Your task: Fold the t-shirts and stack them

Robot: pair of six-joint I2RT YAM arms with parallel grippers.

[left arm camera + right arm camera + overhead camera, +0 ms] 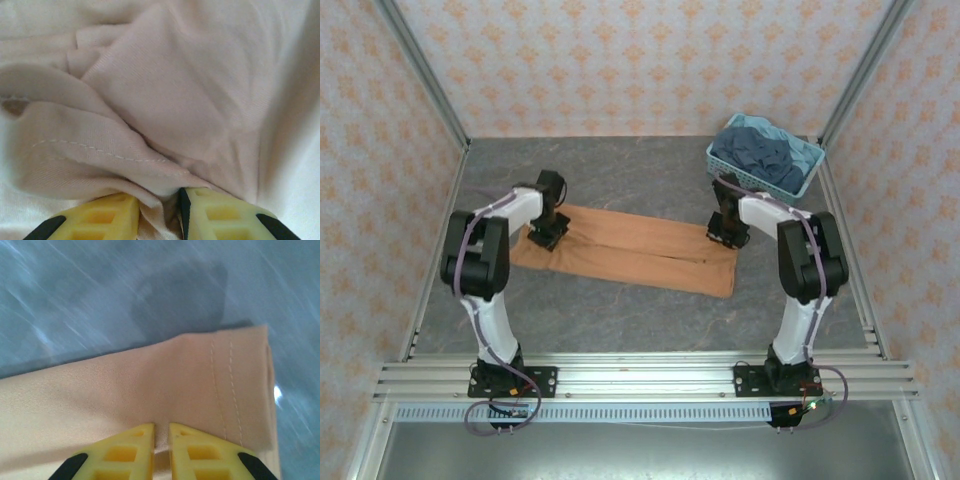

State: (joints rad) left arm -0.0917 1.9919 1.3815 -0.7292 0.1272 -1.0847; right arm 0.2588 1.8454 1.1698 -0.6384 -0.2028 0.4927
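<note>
Working mid-fold on the pair of orange-tan trousers, lying as a long strip across the middle of the surface point(620, 175). Pinching bunched cloth at its left end with the left hand point(159, 197) and nipping the hemmed right end with the right hand point(161, 429), both nearly shut on fabric. Probably needing next: lifting both ends together, carrying them over evenly. Leaving the navy t-shirts point(765, 155) in the basket point(750, 178), upper right.

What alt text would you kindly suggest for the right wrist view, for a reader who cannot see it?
The right gripper, with yellow fingers, pinches the near edge of a folded pair of orange-tan trousers, close to its double-stitched hem on the right. Beyond the cloth lies the grey table, blurred, with a dark shadow on it.
</note>
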